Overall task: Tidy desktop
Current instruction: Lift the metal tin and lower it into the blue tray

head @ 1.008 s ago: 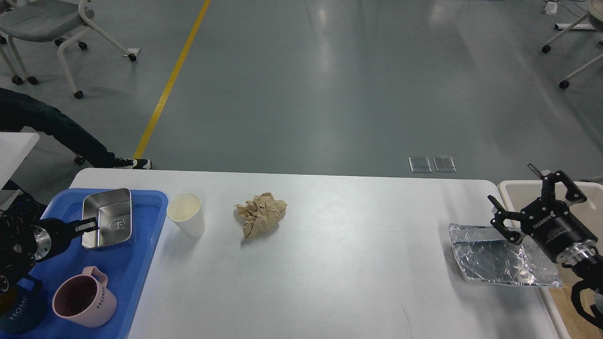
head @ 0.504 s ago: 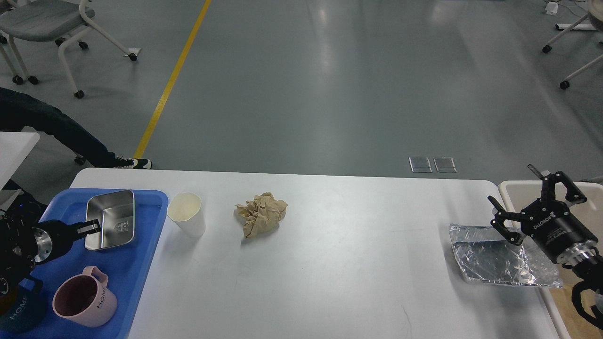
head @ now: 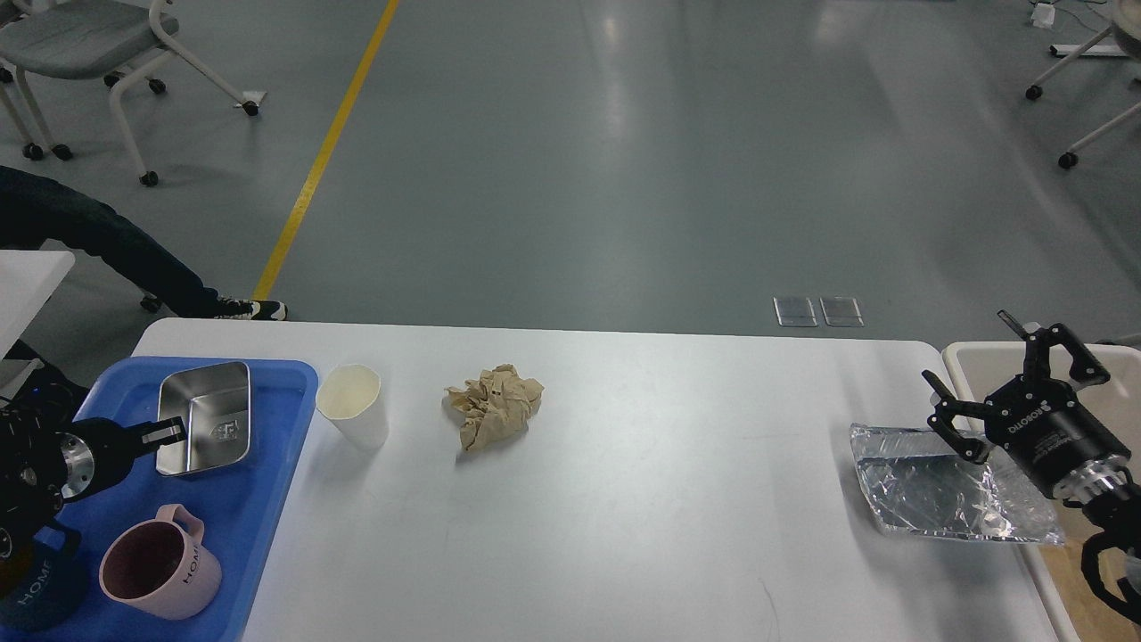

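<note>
left pincer point(head: 169, 434): closed, low | right pincer point(head: 1003, 379): fingers spread, raised

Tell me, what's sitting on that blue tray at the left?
The blue tray carries a shiny metal dish and a pink mug. A dark mug at its near corner is partly hidden by the left arm.

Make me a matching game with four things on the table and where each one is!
Things:
1. pink mug
2. paper cup
3. crumpled brown paper
4. foil tray

Places:
A. near the table's right edge
B. on the blue tray
C. middle of the white desktop
D. just right of the blue tray

Pairs: 1-B, 2-D, 3-C, 4-A
</note>
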